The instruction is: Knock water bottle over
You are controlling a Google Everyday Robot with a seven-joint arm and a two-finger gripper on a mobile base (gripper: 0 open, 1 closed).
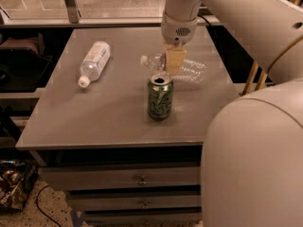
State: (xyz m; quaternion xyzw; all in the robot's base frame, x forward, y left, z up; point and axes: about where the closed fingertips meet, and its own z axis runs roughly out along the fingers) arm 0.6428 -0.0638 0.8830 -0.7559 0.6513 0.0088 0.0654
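Note:
The water bottle [189,71], slim, clear and ribbed with a white cap, is held on its side just above the grey table [109,112], just behind the green can [160,98]. Its cap end points left. My gripper [173,60] hangs from the arm at the top of the view. It sits around the bottle's middle and hides part of it. It grips the bottle.
A wider bottle with a large white label [94,61] lies on its side at the table's back left. Drawers [142,179] are under the tabletop. My robot's pale body [255,160] fills the right foreground. A dark shelf stands to the left.

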